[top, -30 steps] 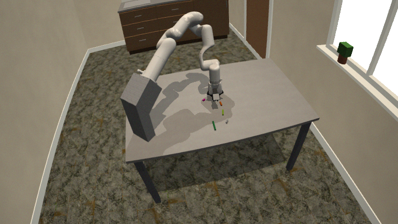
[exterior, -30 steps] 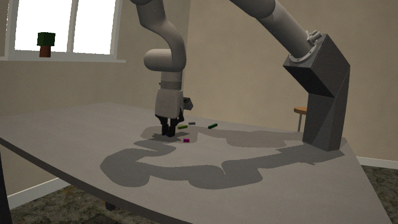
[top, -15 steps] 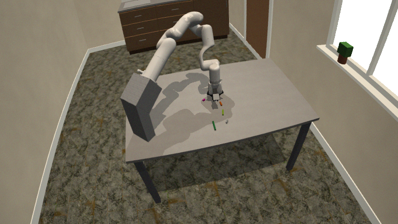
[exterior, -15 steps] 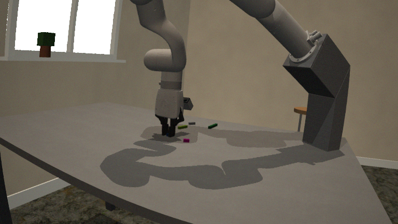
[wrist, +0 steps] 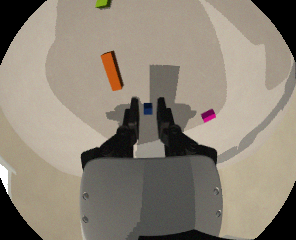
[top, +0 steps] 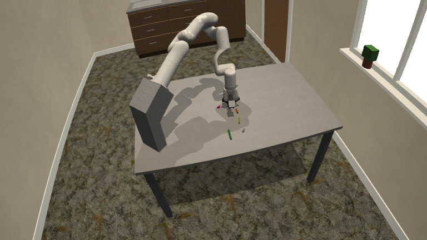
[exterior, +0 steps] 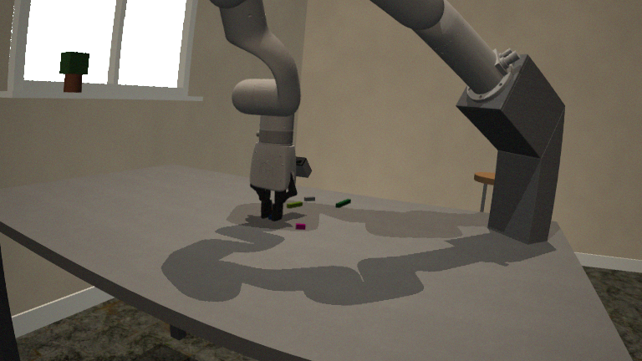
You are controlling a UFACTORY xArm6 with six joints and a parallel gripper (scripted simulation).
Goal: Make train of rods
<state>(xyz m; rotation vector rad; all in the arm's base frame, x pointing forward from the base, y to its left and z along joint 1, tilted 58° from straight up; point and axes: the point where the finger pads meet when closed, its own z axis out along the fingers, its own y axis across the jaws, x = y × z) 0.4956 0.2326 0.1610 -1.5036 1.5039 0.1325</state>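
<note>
My gripper [wrist: 147, 106] [top: 231, 106] points straight down, low over the table, in the middle of the rods. Its fingers are narrowly open and stand on either side of the small blue rod [wrist: 148, 110], with a thin gap on each side. The orange rod [wrist: 111, 71] lies just ahead and to the left, seen in the wrist view. The magenta rod [wrist: 208, 115] [exterior: 300, 226] lies to the right, apart from the fingers. The green rod [top: 229, 134] lies farther toward the table's front.
The lime rod [top: 238, 120] lies beyond the orange one. The grey rod [top: 243, 129] [exterior: 309, 198] lies beside the green rod. The arm's grey base block [top: 150, 114] stands at the table's left side.
</note>
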